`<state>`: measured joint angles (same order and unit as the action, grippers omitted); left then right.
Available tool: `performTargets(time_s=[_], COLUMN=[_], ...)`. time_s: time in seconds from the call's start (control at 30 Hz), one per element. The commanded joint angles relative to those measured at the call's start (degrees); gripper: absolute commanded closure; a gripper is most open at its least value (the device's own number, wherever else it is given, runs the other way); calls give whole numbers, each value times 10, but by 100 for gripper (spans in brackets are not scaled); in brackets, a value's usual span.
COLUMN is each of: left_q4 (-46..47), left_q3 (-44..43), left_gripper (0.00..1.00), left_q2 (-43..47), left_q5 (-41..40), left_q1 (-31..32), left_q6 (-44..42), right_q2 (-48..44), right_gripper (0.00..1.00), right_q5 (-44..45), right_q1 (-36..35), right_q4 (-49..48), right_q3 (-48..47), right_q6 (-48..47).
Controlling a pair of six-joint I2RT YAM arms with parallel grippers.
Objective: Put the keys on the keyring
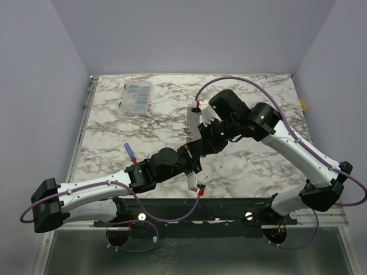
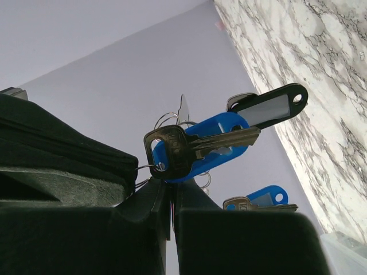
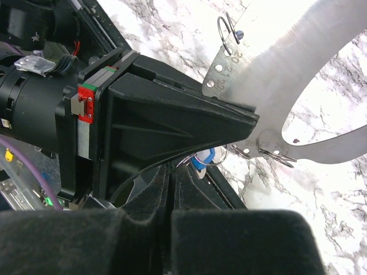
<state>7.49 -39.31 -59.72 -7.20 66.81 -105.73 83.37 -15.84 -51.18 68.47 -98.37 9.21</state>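
My left arm (image 1: 92, 192) stretches far and rightward, left gripper (image 1: 194, 161) pinched closed. My right arm (image 1: 298, 152) folds back toward the near left, right gripper (image 1: 207, 136) also closed. Both wrists nearly touch mid-scene.

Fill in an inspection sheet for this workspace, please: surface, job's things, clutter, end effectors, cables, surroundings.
surface: marble table.
job's things: key bunch with blue and dark tags near the left fingertips; flat metal keyring with numbered holes between them; small blue item, perhaps a key, lying on the table.
clutter: clear compartment box, far left.
end effectors: left end effector shut on the flat metal keyring; right end effector shut, hold not visible.
cables: purple cables looping off both arms.
surroundings: pale lilac walls.
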Motion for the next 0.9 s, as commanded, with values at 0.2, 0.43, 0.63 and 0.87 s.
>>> performTargets(time_s=[0.2, 0.43, 0.63, 0.87], left_q4=[50, 88, 113, 152], left_q3=[-12, -15, -38, -64], left_gripper=[100, 100, 100, 100], left_q2=[-3, -2, -11, -24], left_q5=[-8, 0, 7, 21], left_q1=[-7, -14, -24, -39], left_q6=[4, 30, 46, 65], right_q2=[2, -12, -4, 17], right_gripper=[86, 77, 73, 71], right_q5=[-26, -49, -48, -30], right_q1=[-15, -16, -16, -16], right_q4=[-23, -45, -60, -61], right_q3=[-16, -18, -50, -120], right_q6=[14, 25, 24, 13])
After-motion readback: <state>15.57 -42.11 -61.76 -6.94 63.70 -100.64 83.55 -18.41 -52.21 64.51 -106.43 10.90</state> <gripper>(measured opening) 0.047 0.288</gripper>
